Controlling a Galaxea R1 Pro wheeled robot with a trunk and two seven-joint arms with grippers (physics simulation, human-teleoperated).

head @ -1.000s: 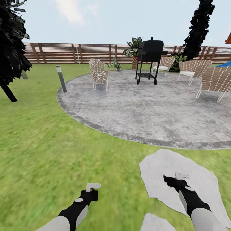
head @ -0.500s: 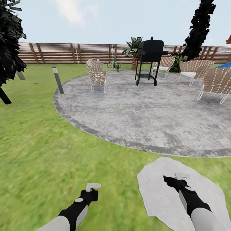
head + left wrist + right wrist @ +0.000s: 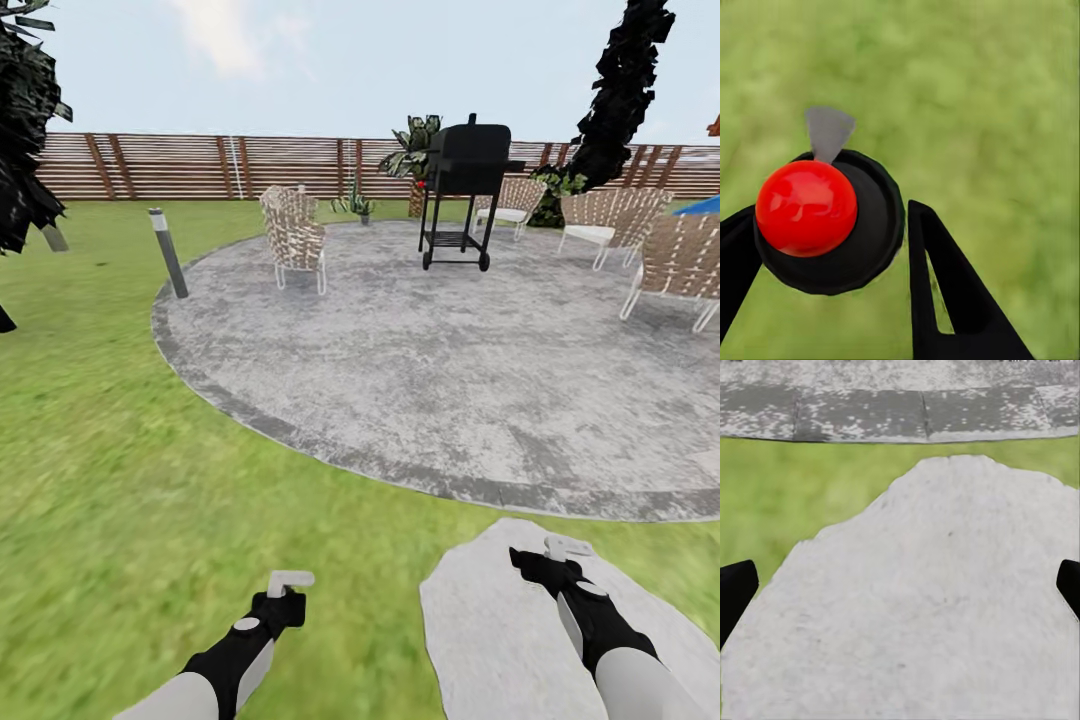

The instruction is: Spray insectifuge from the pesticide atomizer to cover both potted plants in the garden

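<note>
Left end effector (image 3: 290, 578) pinches the atomizer (image 3: 825, 217) over the lawn (image 3: 110, 480), short of the round paving (image 3: 450, 350). Right end effector (image 3: 565, 547) is spread wide over a stepping stone (image 3: 922, 607). Grill (image 3: 465, 190) stands on the paving, fence (image 3: 200, 165) behind. No readable writing.

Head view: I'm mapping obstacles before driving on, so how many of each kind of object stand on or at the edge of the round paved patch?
Woven chairs: 4
Black grill: 1
Bollard lamp: 1
Potted plants: 2
Total: 8
</note>
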